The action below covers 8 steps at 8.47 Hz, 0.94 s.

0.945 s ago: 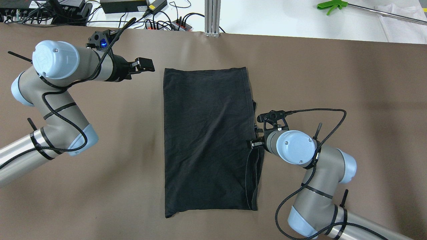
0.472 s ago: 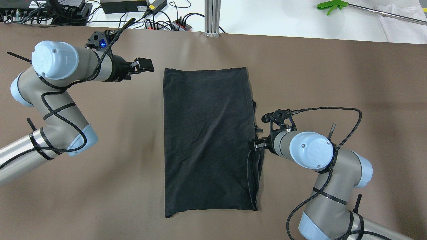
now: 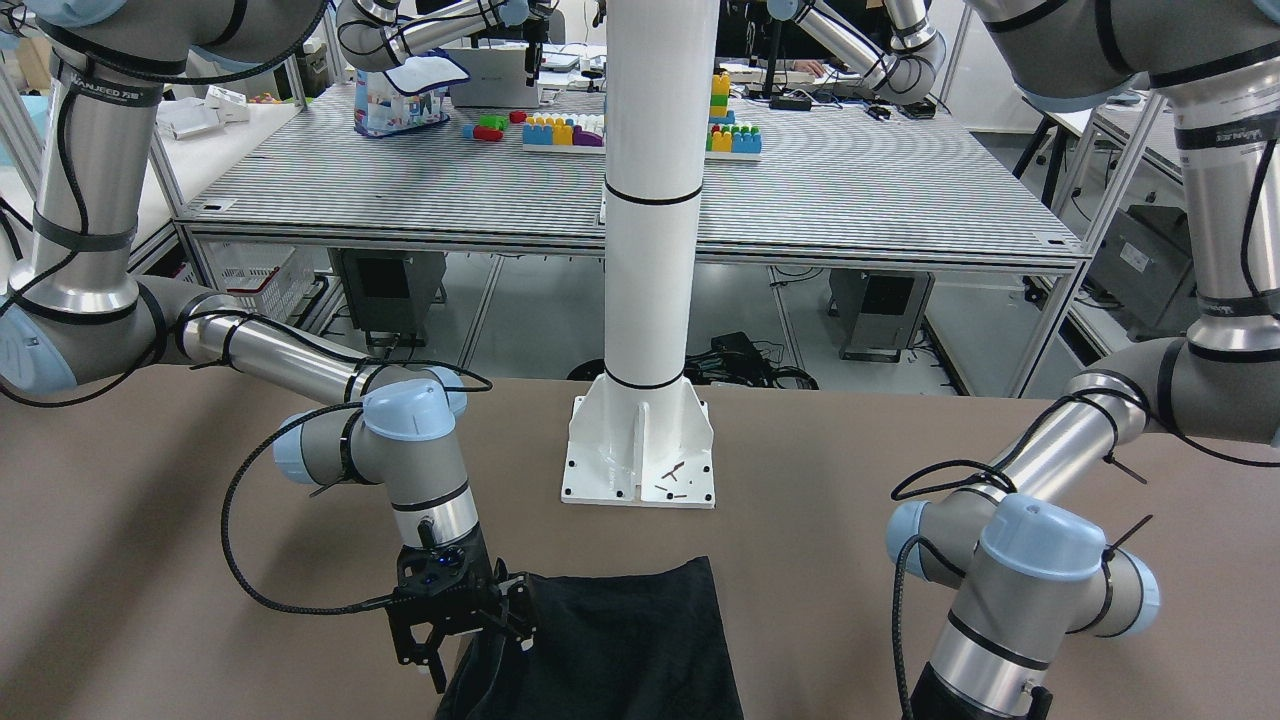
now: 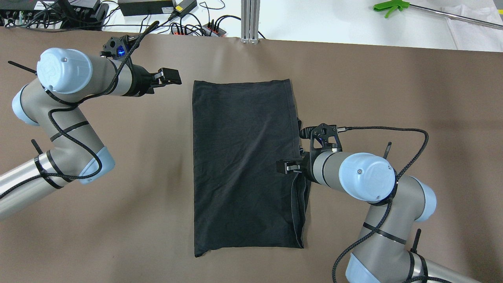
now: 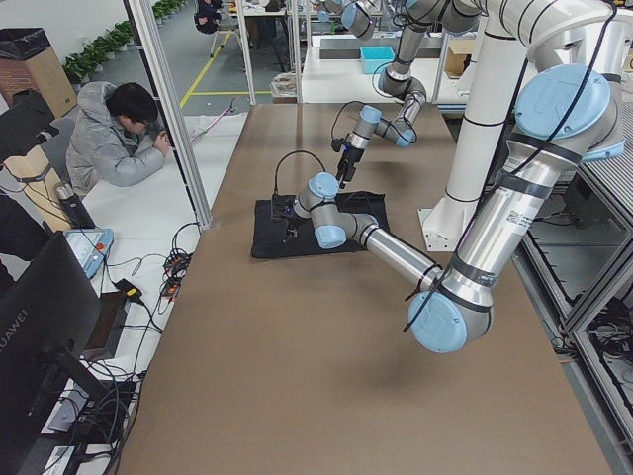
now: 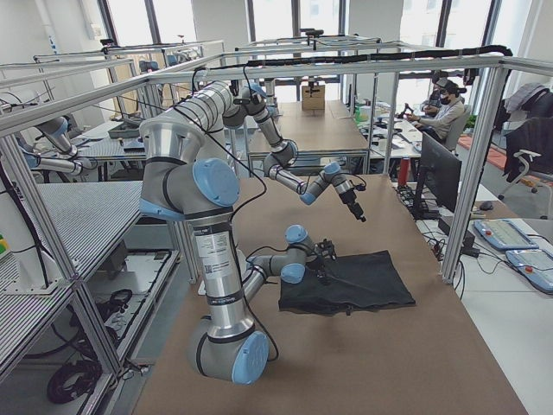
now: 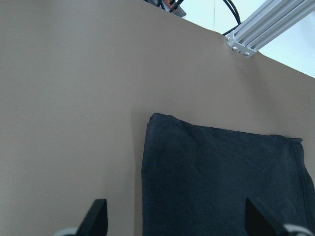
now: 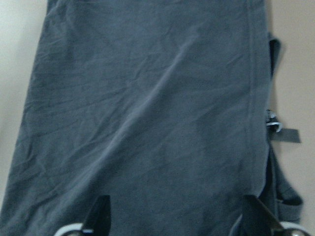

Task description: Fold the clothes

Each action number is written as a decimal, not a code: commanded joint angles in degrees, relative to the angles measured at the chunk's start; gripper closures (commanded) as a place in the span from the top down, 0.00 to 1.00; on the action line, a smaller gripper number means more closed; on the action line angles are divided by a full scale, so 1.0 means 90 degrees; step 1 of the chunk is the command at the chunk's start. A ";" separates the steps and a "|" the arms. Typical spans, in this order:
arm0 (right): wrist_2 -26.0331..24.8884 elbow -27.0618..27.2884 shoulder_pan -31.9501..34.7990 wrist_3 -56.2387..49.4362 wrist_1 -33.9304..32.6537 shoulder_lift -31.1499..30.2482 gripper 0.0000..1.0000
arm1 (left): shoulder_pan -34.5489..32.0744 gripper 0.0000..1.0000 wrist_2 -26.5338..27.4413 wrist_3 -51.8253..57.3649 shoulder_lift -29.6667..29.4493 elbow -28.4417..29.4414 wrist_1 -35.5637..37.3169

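Observation:
The clothes are one black garment point(image 4: 243, 165) lying flat as a tall rectangle mid-table, with a loose doubled layer along its right edge point(image 4: 300, 212). It also shows as the black garment point(image 8: 147, 108) filling the right wrist view. My right gripper point(image 4: 285, 167) hovers well above the garment's right hem, open, its fingertips point(image 8: 101, 211) spread wide with nothing between them. My left gripper point(image 4: 169, 76) is off the cloth, left of the garment's far left corner point(image 7: 155, 118), and stands open too.
A white post base point(image 3: 640, 450) is bolted to the table on the robot's side of the garment. Power strips and cables point(image 4: 196, 27) and an aluminium profile point(image 4: 250, 19) line the far edge. A seated person point(image 5: 119, 139) is beside the table.
My right gripper first drew slightly right, then moved left over the garment's right hem. The left arm has barely moved.

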 commanded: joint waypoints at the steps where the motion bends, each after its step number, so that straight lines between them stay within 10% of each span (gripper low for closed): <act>1: -0.0094 -0.0663 -0.0422 0.0335 0.0657 0.0223 0.94 | -0.0012 1.00 -0.0050 -0.0003 0.0033 -0.0060 0.0000; 8: -0.0251 -0.1076 -0.0715 0.0296 0.0706 0.0058 0.94 | -0.0002 1.00 -0.0002 -0.0003 0.0063 -0.0060 0.0000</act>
